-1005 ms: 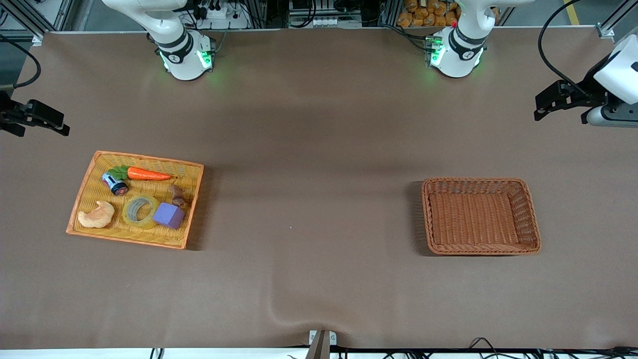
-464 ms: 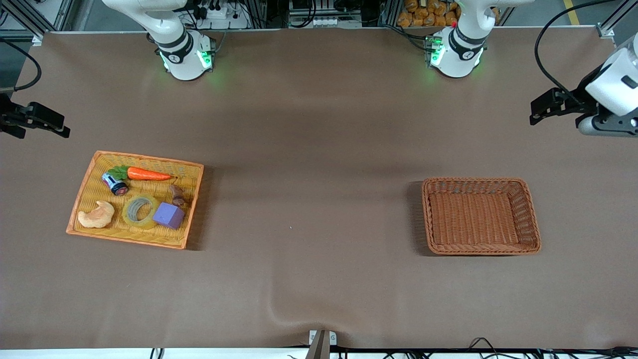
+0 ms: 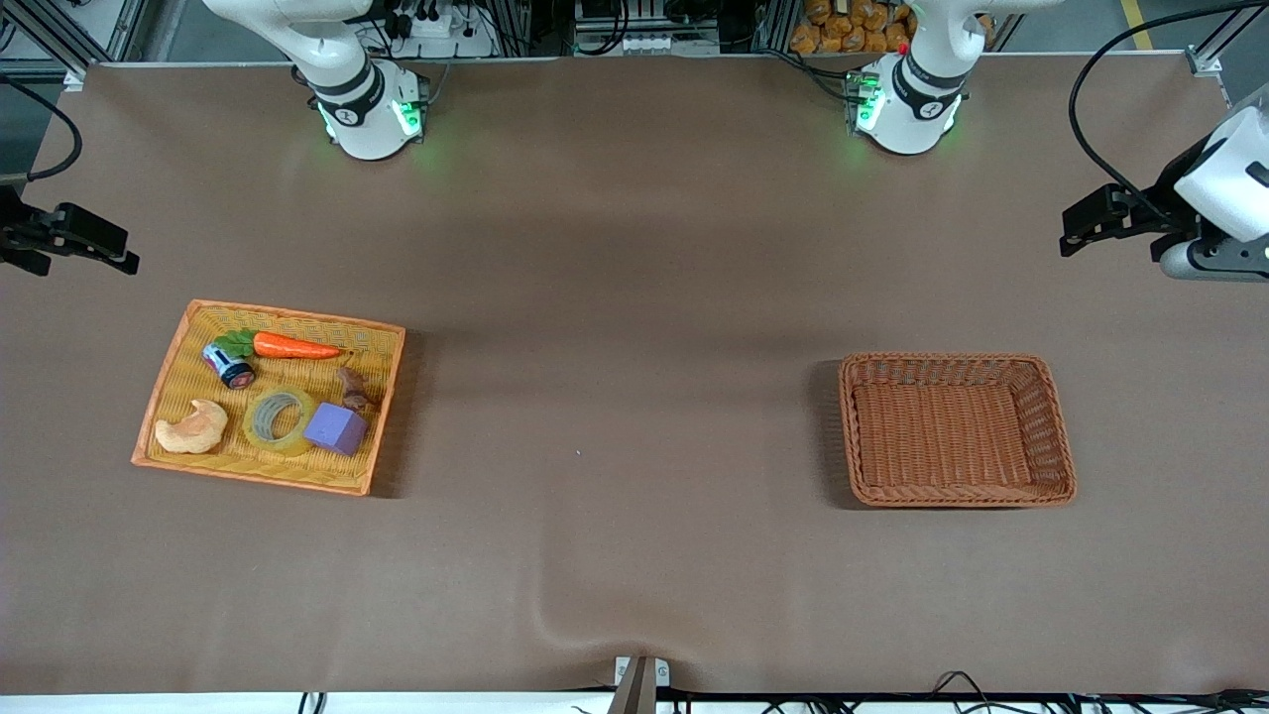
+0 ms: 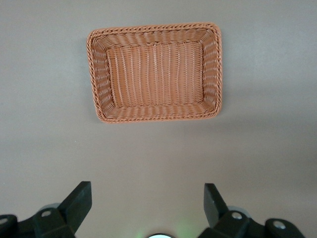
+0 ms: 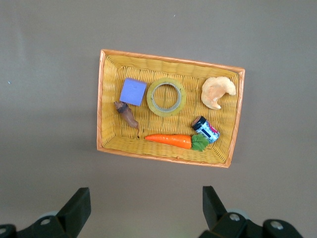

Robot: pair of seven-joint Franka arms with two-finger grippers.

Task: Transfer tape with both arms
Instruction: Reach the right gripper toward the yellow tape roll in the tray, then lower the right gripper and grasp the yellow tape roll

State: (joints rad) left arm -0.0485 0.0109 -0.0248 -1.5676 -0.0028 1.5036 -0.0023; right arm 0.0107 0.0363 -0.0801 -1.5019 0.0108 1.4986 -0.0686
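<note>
Since the tape (image 3: 281,420) lies flat in the yellow tray (image 3: 178,349), touching the purple cube (image 3: 335,427) and just beside the pastry (image 3: 192,428), we should bring the right pincer (image 5: 143,210) straight down, probably one finger through the core. It hangs high over the tray, wide open and empty. The left pincer (image 4: 147,206), equally open, waits near the brown basket (image 3: 1055,416).

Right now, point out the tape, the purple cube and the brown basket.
tape (image 3: 281,421), front view, on the yellowish band of the ring.
purple cube (image 3: 335,427), front view, on its top face.
brown basket (image 3: 1054,416), front view, on its woven side wall.
</note>
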